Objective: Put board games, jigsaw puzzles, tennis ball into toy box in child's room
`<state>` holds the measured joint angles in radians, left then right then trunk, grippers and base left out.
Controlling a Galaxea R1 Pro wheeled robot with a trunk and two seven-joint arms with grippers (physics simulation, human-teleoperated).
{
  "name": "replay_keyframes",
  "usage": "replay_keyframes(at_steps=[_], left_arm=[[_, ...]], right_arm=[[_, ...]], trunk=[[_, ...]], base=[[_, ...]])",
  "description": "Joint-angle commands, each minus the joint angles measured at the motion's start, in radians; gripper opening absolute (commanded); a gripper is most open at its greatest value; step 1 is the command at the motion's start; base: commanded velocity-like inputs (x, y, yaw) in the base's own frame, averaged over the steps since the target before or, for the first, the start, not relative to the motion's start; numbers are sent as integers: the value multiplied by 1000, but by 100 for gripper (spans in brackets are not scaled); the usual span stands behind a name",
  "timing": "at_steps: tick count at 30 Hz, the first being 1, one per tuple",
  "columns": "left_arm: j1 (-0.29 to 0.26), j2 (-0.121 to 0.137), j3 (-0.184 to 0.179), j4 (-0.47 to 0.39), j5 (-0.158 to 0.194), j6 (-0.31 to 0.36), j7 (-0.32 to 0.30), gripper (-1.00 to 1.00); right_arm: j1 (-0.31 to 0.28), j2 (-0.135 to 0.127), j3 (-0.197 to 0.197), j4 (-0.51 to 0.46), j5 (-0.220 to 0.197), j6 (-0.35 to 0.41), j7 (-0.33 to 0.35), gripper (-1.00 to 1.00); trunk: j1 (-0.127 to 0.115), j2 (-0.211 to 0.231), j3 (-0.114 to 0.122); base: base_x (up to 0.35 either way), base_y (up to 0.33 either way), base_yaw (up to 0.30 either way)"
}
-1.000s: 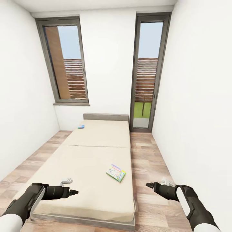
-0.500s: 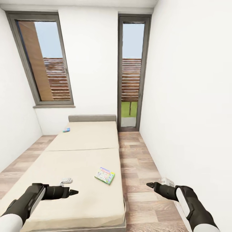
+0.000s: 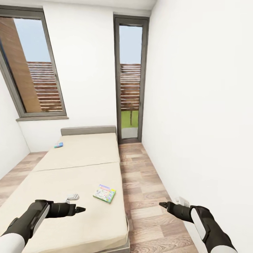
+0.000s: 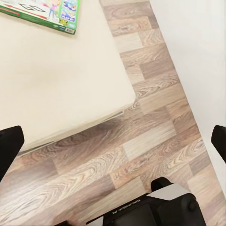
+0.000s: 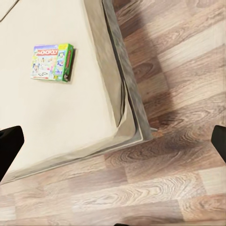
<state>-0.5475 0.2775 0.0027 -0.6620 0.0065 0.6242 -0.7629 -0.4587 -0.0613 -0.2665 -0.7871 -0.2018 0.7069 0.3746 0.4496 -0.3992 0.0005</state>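
Two board games lie on the beige bed (image 3: 70,168). A green-edged one (image 3: 104,193) rests near the bed's right side, and it is lettered MONOPOLY in the right wrist view (image 5: 52,62). Its corner also appears in the left wrist view (image 4: 47,12). A small blue one (image 3: 58,144) sits far off by the headboard. My left gripper (image 3: 81,209) hovers open over the bed's near end, nothing between its fingers (image 4: 9,150). My right gripper (image 3: 162,203) is open above the wooden floor, fingers (image 5: 9,146) wide apart. The table, toy box, jigsaw puzzles and tennis ball are out of view.
A white wall (image 3: 196,123) runs close along my right side. A strip of wooden floor (image 3: 140,182) leads between the bed and that wall to a tall glass door (image 3: 130,98). A window (image 3: 31,77) is on the far wall to the left of the headboard.
The camera has swung to the right, so the bed and windows sit further left in the picture. Both arms keep the same pose and both grippers stay open.
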Motion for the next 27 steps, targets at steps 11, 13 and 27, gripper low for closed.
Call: replay_keyframes(at_steps=[11, 13, 27], left_arm=[[0, 0, 0, -1, 0, 6, -3, 100], [0, 0, 0, -1, 0, 6, -3, 100], [0, 0, 0, -1, 0, 6, 0, 100]], right_arm=[[0, 6, 6, 0, 6, 8, 0, 100], [0, 6, 6, 0, 6, 8, 0, 100], [0, 9, 6, 0, 6, 8, -12, 100]], trunk=[[0, -1, 0], [0, -1, 0], [0, -1, 0]], base=[[0, 0, -15], [0, 0, -2], [21, -19, 0]])
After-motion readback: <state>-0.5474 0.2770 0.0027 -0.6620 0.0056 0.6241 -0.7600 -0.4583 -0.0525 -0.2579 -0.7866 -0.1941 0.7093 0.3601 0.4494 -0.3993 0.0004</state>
